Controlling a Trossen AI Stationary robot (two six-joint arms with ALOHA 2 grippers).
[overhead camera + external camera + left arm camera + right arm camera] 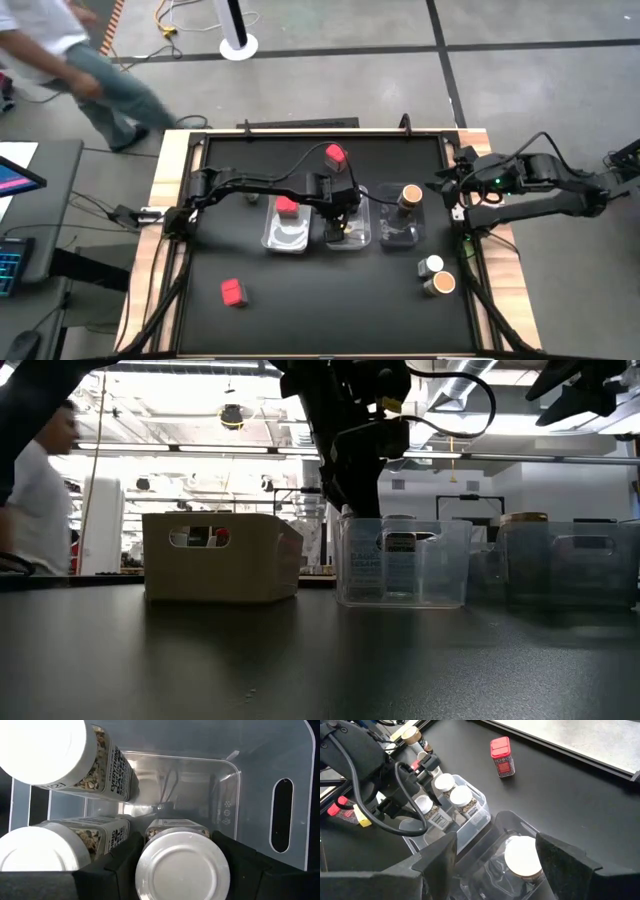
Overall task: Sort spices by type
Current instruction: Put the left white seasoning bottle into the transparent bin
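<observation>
Right now the white-lidded jar [182,866] sits between the fingers of my left gripper [182,870], down inside the middle clear tray [347,238], next to two more white-lidded jars [37,855] of the same seasoning. It looks light and rigid, with a smooth squarish body and a slick label, so I judge it could twist or slip if pinched near the lid. The better hold is across the body below the lid, which is where my fingers [112,865] stand now, one on each side. They are spread about as wide as the jar; whether they are pressing on it or just clear of it I cannot tell.

Farther out, a red spice box [287,206] lies in the tray to the left, another [335,154] stands beyond the trays, and a third [232,291] lies on the counter [330,310] nearer the front. A tan-lidded jar [410,195] stands in the right-hand tray [399,238], under my right gripper [495,857], which hangs above it, parted and empty.
</observation>
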